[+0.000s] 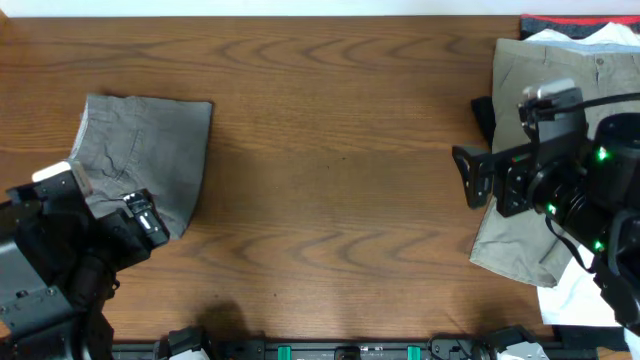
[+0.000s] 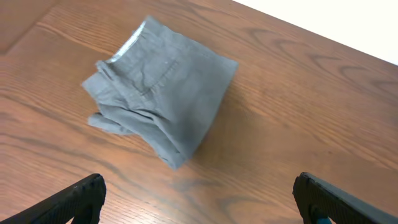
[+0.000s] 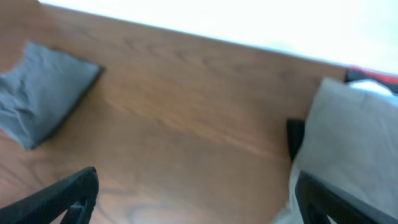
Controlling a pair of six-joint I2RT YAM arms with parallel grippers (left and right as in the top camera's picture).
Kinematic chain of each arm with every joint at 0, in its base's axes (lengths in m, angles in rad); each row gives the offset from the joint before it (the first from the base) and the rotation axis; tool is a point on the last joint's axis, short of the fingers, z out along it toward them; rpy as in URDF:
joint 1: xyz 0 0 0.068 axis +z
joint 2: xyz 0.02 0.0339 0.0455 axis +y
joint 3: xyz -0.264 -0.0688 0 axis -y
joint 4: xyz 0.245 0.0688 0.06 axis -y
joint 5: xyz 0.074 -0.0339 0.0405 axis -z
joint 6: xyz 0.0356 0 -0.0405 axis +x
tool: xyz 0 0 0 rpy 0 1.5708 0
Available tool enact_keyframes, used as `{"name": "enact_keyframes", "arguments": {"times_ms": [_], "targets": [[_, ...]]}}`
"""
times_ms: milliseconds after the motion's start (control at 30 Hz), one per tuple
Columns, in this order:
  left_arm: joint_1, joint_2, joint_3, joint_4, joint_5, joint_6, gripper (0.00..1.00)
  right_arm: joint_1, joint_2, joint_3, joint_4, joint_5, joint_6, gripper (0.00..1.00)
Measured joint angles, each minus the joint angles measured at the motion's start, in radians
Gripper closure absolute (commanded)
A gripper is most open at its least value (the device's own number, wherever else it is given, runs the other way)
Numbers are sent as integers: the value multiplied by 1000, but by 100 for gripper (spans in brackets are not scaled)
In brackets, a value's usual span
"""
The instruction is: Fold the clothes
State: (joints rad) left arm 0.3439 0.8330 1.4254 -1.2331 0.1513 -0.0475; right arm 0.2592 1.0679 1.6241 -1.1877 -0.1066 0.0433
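Note:
The grey shorts (image 1: 145,150) lie folded in a compact, wrinkled rectangle at the table's left. In the left wrist view the grey shorts (image 2: 161,99) sit ahead of my left gripper (image 2: 199,205), which is open and empty with bare wood between its fingers (image 2: 81,199). In the overhead view the left gripper (image 1: 148,218) hovers at the shorts' near corner. My right gripper (image 1: 468,178) is open and empty at the left edge of the khaki trousers (image 1: 525,90). From the right wrist, the gripper (image 3: 199,202) faces bare table, with the trousers (image 3: 354,130) right and the shorts (image 3: 43,93) far left.
A red-black garment (image 1: 570,24) and a white one (image 1: 590,38) lie at the back right under the khaki trousers. More white cloth (image 1: 580,292) shows at the front right. The right arm covers part of that pile.

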Motion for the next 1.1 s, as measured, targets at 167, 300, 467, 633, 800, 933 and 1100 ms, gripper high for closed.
{"name": "enact_keyframes", "arguments": {"times_ms": [167,300,467,633,800,933,1100], "targets": [[0,5,-2,9,-9,-1,2,0,9,-2,-41,13,-1,1],[0,8,-4,8,-10,-1,2,0,9,-2,-43,11,-2,1],[0,9,-4,8,-10,-1,2,0,9,-2,-47,-5,-3,1],[0,9,-4,7,-10,-1,2,0,9,-2,-72,-8,-3,1],[0,9,-4,7,-10,-1,2,0,9,-2,-33,25,-3,1],[0,8,-4,7,-10,-1,2,-1,-15,-42,129,52,-6,1],[0,9,-6,7,-10,-1,2,-40,-155,-261,436,58,-11,1]]}}
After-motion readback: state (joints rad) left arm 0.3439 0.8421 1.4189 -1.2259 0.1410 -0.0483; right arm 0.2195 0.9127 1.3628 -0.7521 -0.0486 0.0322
